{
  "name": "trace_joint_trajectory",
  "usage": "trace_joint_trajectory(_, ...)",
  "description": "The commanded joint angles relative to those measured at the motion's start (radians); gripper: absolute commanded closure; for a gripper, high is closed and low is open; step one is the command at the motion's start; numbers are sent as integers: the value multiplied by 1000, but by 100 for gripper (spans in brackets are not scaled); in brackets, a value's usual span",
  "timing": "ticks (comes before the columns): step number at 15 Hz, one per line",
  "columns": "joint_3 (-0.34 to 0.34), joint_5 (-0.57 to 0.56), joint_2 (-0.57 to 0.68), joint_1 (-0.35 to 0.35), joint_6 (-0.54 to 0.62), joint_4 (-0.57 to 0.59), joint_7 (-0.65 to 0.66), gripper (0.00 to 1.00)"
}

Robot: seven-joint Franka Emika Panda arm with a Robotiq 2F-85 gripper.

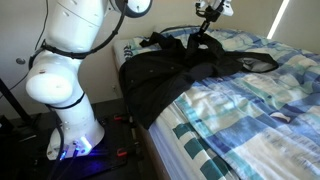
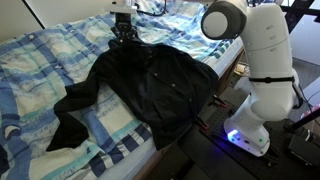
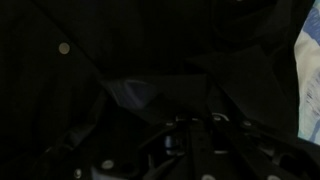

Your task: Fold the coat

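One black coat [image 2: 150,85] lies spread on the blue-and-white bedspread [image 2: 40,60], one side draping over the bed edge. The single gripper [image 2: 123,33] sits at what is probably the collar end. It is almost closed and holds fabric. The dark wrist view shows one clear pale snap button [image 3: 64,48].

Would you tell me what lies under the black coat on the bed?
The blue-and-white bedspread shows beside the coat and evidently runs beneath it; one side of the coat hangs past the bedspread's edge. Anything else beneath is covered.
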Motion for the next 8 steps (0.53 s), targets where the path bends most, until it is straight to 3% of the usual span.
trace_joint_trajectory(1,2,-17,47,-2,-18,83,-42,68)
trace_joint_trajectory(8,-10,-55,80,8,0,134,-59,15)
